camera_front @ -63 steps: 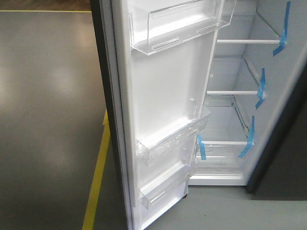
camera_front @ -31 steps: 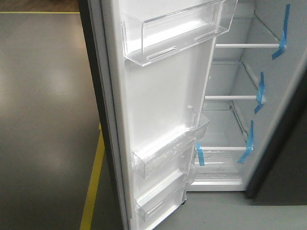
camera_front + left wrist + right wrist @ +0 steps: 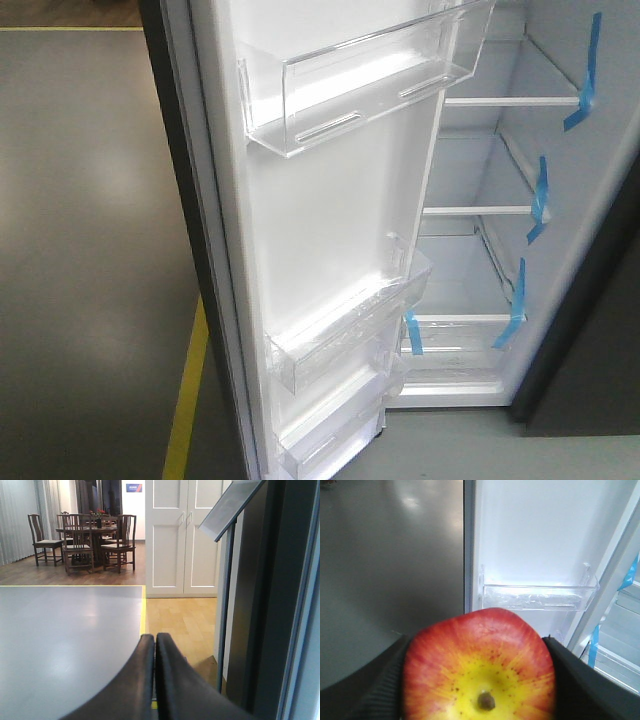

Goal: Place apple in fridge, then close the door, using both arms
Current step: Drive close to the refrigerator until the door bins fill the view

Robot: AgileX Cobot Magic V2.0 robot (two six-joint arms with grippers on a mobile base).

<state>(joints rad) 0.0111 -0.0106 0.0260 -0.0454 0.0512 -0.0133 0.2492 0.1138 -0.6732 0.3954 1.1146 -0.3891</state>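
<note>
Right gripper point(image 3: 479, 680) is clamped on the apple point(image 3: 479, 667), a finger on either side, stem dimple facing the wrist cam. Left gripper point(image 3: 155, 680) is pinched shut and empty. In the front view the door point(image 3: 330, 220) has slid left in frame over the last second and its bins point(image 3: 345, 330) look bigger. Either the rig is closing in or the door is swinging wider, can't tell which. The fridge point(image 3: 480, 260) shelves point(image 3: 475, 211) are bare: apple not in yet, door wide open.
</note>
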